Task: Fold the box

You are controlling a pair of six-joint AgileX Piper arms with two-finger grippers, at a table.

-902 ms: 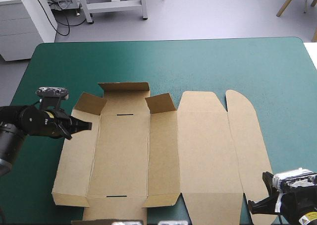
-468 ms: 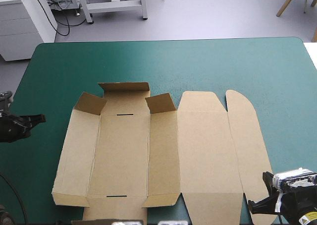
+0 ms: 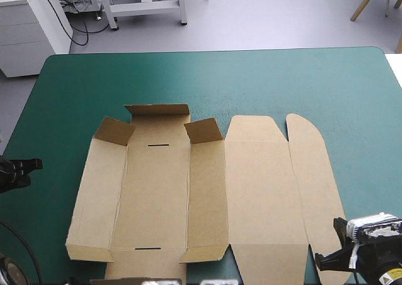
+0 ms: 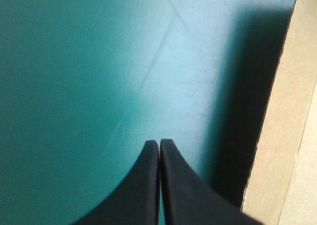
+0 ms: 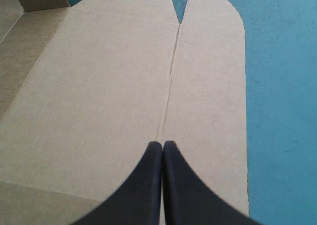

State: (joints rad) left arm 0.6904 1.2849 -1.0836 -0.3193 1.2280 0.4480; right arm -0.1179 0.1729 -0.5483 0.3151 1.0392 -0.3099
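Note:
The brown box (image 3: 207,184) lies spread out in the middle of the teal-green table. Its two far corner flaps (image 3: 116,131) stand up, and its left wall leans slightly upward. The lid panel and the rounded flap (image 3: 314,172) lie flat on the right. My left gripper (image 3: 34,164) sits shut at the table's left edge, apart from the box. In the left wrist view, the left gripper (image 4: 159,142) is over bare cover, with the box's edge (image 4: 292,116) off to one side. My right gripper (image 3: 321,260), also shut, hovers at the near right corner. In the right wrist view, the right gripper (image 5: 162,143) is above the crease of the lid (image 5: 109,81).
The white cabinet (image 3: 28,27) and a metal stand (image 3: 144,5) are on the floor beyond the far edge. Teal-green cover (image 3: 251,78) stretches behind the box and to its right.
My left gripper has drawn back leftward from the box's left wall to the table's left edge. The right arm and the box have stayed in place.

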